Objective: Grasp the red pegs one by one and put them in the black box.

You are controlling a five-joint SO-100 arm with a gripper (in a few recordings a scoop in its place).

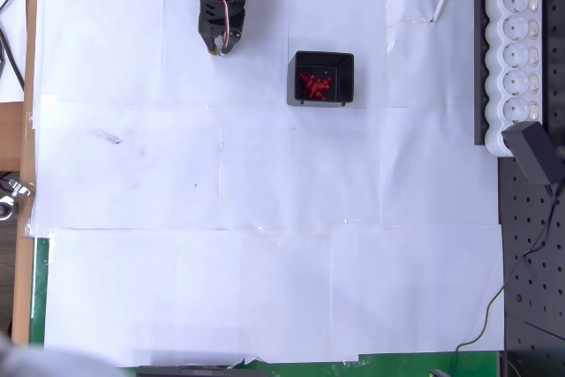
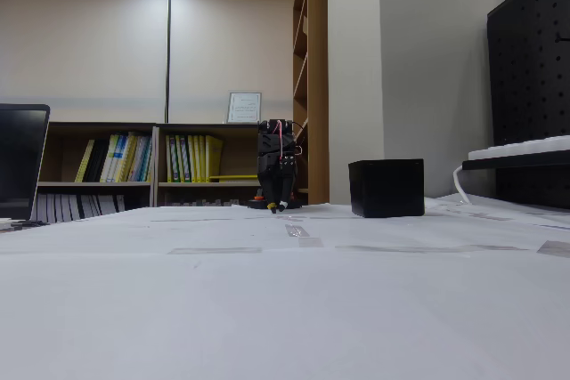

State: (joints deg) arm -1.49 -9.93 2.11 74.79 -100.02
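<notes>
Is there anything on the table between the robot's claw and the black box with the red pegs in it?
No, nothing visible. In the overhead view the gripper sits to the left of the black box, with only bare white paper between them. The red pegs already lie clustered inside the box.

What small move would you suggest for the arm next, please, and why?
Probably none beyond staying parked: the pegs lie clustered in the box, the paper around it looks bare of pegs, and the hand sits left of the box, seemingly empty.
</notes>
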